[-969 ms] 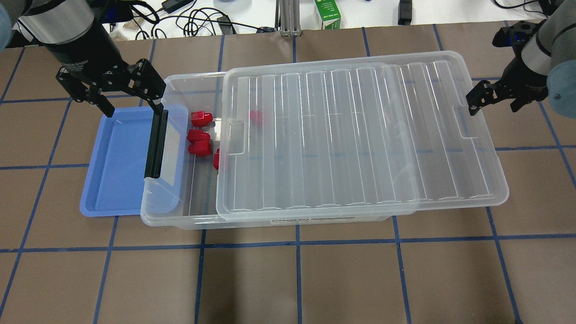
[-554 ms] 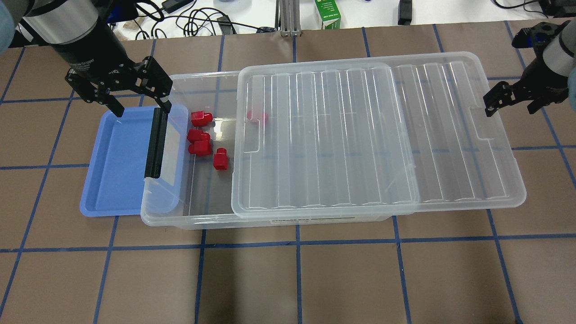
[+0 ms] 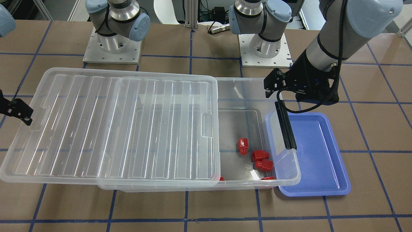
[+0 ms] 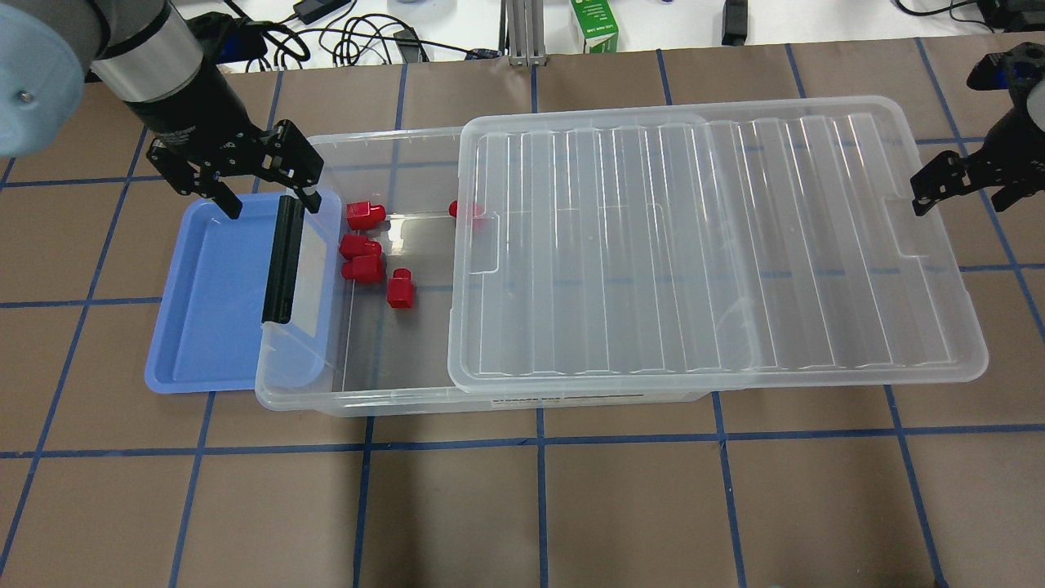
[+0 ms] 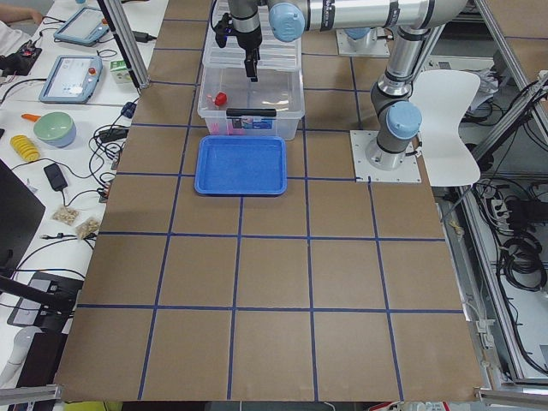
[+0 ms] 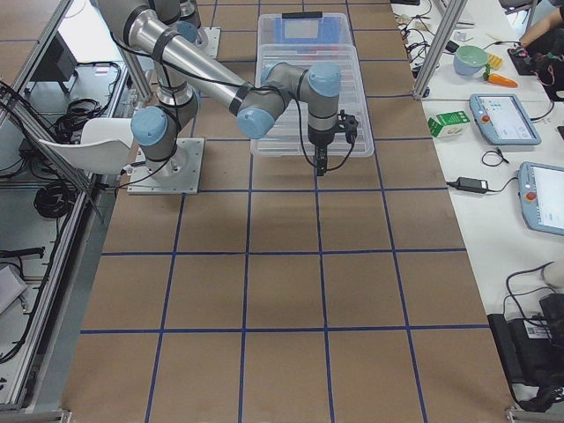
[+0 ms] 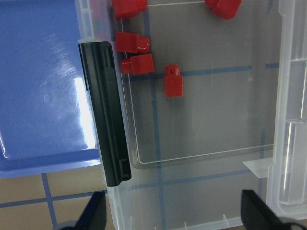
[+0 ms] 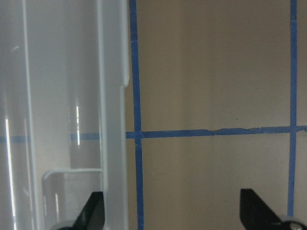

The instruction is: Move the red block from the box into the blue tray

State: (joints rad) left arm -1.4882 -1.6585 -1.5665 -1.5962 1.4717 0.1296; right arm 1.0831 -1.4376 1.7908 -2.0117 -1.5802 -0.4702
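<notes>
The clear box (image 4: 367, 404) lies across the table, and its ribbed lid (image 4: 694, 245) is slid far to the right, baring the left end. Several red blocks (image 4: 365, 214) lie there; one (image 4: 467, 210) is half under the lid edge. They also show in the left wrist view (image 7: 173, 80). The blue tray (image 4: 204, 310) sits empty against the box's left end, partly under its flange and black latch bar (image 4: 282, 261). My left gripper (image 4: 268, 198) is open and empty above the bar's far end. My right gripper (image 4: 965, 196) is open, one finger over the lid's right rim (image 8: 112, 96).
A green carton (image 4: 594, 24) and cables (image 4: 359, 41) lie beyond the table's far edge. The two arm bases (image 3: 112, 48) stand on the robot's side. The lid overhangs the box's right end onto the brown, blue-taped tabletop (image 4: 816, 490).
The lid has slid to the right together with my right gripper, uncovering more of the box and another red block. My left gripper has shifted slightly right, toward the box's left end.
</notes>
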